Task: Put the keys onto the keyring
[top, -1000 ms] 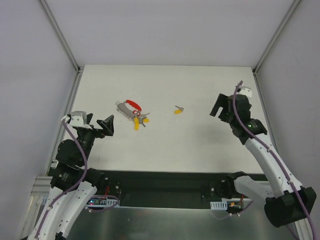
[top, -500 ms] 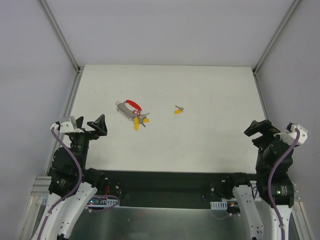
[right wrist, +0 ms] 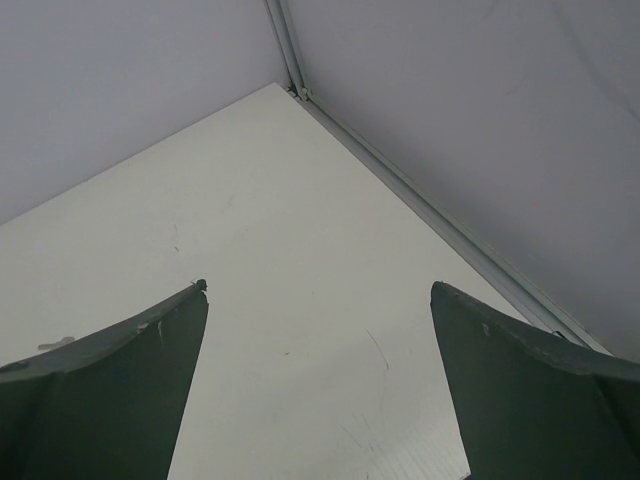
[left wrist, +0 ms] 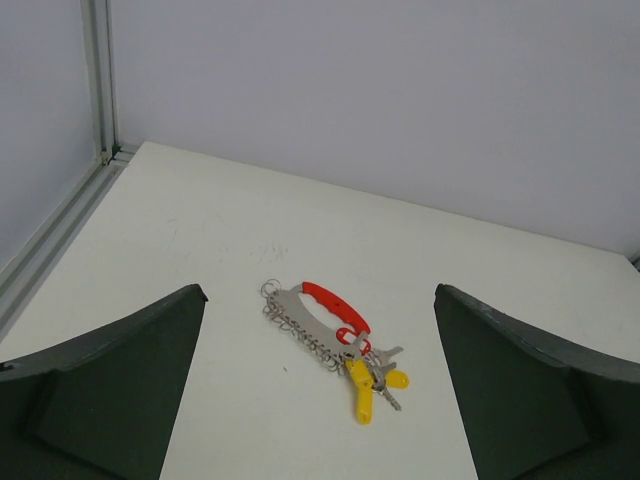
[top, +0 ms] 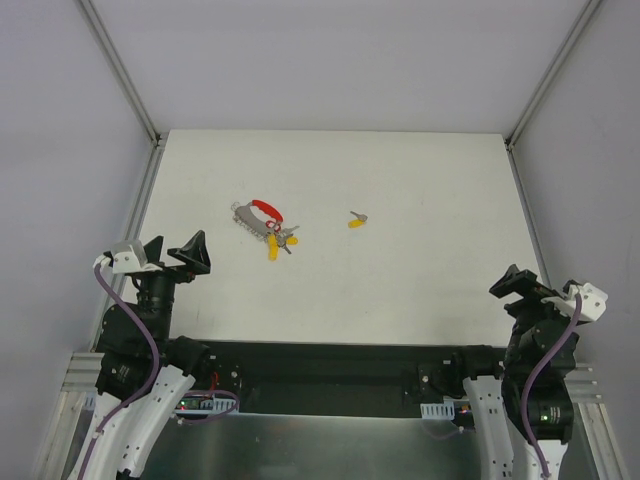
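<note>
Both being held clear of keyring (top: 262, 218), likely for open view: left gripper (top: 175, 250) nearer, right gripper (top: 522, 287) well apart, jaws wide, empty. One key (top: 357, 220) being left loose near keyring.

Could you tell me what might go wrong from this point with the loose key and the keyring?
1. The loose key is tiny and lies on the bare table; it may get pushed instead of pinched.
2. The keyring already carries yellow-headed keys, which could be mistaken for the loose one.
</note>
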